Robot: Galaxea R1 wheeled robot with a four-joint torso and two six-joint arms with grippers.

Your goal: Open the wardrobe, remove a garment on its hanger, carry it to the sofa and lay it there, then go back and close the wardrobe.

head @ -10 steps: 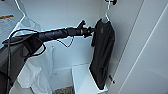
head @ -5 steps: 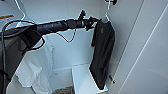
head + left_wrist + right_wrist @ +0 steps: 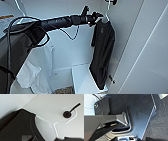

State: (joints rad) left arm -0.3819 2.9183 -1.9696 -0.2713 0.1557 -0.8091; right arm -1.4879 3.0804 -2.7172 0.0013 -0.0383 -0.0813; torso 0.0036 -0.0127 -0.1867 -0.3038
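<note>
Wardrobe (image 3: 150,50) standing open; garment (image 3: 102,55) hanging inside on hanger (image 3: 107,15); left tool (image 3: 96,18) reaching it, grip unreadable; carrying pending.

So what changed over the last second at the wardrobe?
The left arm reached further right, bringing its pincer up to the hanger at the black shirt's collar; a grasp can't be confirmed. The shirt is still hanging from the black hook, and the white shirt is unmoved.
</note>
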